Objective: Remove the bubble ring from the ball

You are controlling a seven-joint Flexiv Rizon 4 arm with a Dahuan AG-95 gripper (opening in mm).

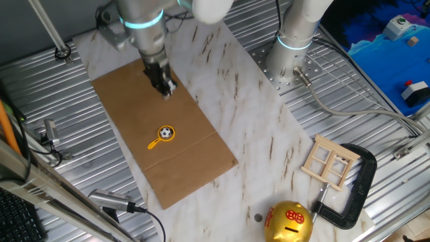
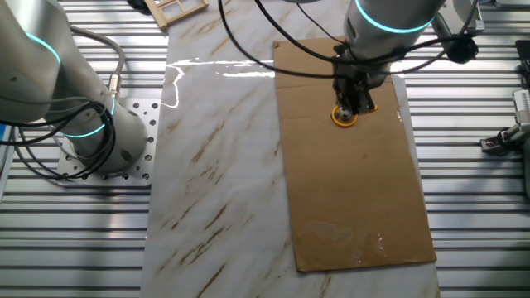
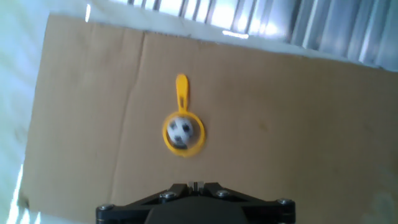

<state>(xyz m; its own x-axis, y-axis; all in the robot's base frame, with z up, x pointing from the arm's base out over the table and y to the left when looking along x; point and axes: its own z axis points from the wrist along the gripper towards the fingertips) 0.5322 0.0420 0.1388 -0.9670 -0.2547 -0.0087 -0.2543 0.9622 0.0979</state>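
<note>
Count first: one bubble ring (image 1: 164, 135), yellow-orange, lying flat on one brown cardboard sheet (image 1: 188, 168) w/ one ball (image 1: 166, 132) sitting inside its loop; the ring is around the ball, handle sticking out toward 8 o'clock in one fixed view & toward 12 in hand view. Hand view shows same pair, ring (image 3: 183, 127) & ball (image 3: 180, 130), just below frame centre. Two arms, one w/ wrist pointing straight down, gripper (image 1: 166, 87) hanging over the cardboard at approx 12 o'clock of the ring, apart from it, not touching. Claw state: closed, fingertips together, nothing seen betw them. Around: one gold piggy bank (image 1: 289, 222) at 5 o'clock, one wooden frame (image 1: 330, 162) & one black clamp (image 1: 353, 188) at 4 o'clock, all well apart. Nothing lies betw gripper & ring.
</note>
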